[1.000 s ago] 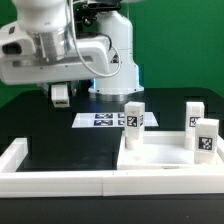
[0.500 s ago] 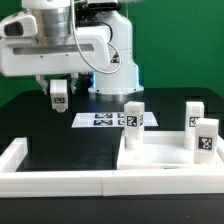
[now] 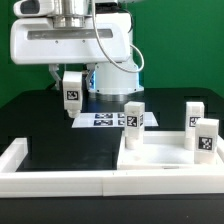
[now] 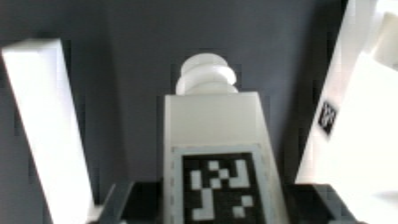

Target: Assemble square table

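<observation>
My gripper hangs above the dark table at the exterior view's left and is shut on a white leg block, whose black-white tag faces the camera. In the wrist view the same leg runs away from the jaws, its round peg at the far end, and the dark fingers press on both of its sides. The square table's white slab lies at the exterior view's right. Three tagged legs stand upright on it.
The marker board lies flat on the table behind the slab, below the held leg. The long white border wall runs along the front and left. The arm's white base stands at the back.
The arm has swung toward the exterior view's right and turned, carrying the leg with it. The leg's tag now faces the camera. The jaws stay shut on it.
</observation>
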### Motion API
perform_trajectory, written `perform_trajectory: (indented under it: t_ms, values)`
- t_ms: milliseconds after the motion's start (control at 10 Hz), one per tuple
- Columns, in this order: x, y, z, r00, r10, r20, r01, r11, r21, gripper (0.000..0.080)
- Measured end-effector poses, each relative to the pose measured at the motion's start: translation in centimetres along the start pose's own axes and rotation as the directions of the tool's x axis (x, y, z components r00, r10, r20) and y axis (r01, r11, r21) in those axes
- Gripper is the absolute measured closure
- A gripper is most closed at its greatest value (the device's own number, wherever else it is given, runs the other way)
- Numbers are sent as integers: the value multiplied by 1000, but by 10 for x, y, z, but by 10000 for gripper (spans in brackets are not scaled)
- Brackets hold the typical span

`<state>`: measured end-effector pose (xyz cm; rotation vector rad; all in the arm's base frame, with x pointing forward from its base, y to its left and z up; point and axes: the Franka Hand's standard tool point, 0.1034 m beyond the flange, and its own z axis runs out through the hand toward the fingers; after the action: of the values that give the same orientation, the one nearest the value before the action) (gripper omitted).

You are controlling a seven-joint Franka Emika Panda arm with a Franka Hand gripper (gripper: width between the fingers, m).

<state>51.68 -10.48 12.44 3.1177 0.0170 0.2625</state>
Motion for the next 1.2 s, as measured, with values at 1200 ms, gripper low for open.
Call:
perform_trajectory:
  t_ms: [1200]
  values:
    - [61,-54,0,968,126,-216,-132,991,-12,509]
